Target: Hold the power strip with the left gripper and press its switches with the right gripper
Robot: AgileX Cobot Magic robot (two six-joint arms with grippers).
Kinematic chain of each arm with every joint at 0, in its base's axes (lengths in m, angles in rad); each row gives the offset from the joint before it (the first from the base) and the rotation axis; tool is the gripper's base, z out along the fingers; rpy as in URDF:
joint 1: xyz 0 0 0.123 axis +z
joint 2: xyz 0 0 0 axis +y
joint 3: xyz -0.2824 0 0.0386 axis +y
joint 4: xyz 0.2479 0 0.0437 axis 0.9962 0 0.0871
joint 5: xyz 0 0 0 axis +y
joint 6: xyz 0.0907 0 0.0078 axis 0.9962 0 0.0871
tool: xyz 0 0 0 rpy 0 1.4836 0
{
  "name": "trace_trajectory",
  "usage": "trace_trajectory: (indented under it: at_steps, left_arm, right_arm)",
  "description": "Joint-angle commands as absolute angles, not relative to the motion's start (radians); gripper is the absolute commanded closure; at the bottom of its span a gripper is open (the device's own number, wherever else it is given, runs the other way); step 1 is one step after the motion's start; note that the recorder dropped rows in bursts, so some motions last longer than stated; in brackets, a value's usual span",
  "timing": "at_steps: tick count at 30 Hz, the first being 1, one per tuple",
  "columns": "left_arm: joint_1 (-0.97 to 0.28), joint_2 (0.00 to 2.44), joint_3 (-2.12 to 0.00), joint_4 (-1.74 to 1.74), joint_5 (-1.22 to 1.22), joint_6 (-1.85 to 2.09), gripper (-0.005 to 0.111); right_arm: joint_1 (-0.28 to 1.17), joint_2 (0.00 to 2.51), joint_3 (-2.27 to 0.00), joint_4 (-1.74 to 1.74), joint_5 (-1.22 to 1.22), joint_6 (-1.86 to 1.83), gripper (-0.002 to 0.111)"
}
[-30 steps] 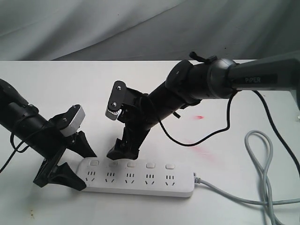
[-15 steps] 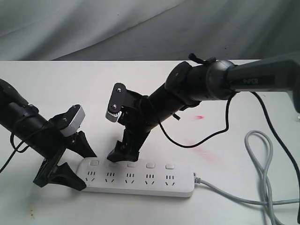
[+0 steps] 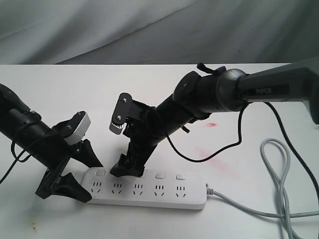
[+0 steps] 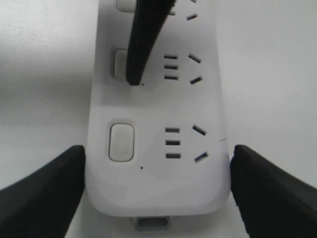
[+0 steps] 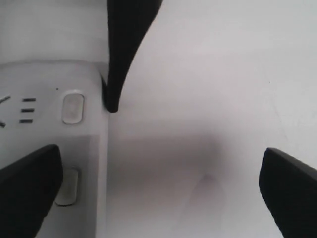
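Observation:
The white power strip lies along the near side of the table, its grey cord leaving its right end. My left gripper straddles the strip's left end, a jaw against each long side, shut on it. The first switch sits just inside those jaws. My right gripper stands open. One of its fingers points down at the strip beside the second switch, and the other hangs over bare table. In the exterior view it hides the second and third switches.
The grey cord loops on the table at the right. Red smears mark the white tabletop behind the strip. Grey cloth hangs behind the table's far edge.
My right gripper has come down a little over the strip's second and third switches. The left gripper and the strip have stayed put.

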State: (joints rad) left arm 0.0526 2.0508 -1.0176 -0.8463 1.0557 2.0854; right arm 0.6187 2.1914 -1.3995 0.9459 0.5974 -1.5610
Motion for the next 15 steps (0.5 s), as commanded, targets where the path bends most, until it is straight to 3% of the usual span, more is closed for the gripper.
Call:
trace_trajectory:
  at_steps: [1, 15]
  left_arm:
    - [0.048, 2.052, -1.012, -0.823, 1.046, 2.094, 0.107]
    - [0.048, 2.052, -1.012, -0.823, 1.046, 2.094, 0.107]
  right_arm:
    - [0.629, 2.206, -1.358, 0.846, 0.511, -1.579, 0.004]
    - [0.629, 2.206, -1.358, 0.712, 0.497, -1.562, 0.004]
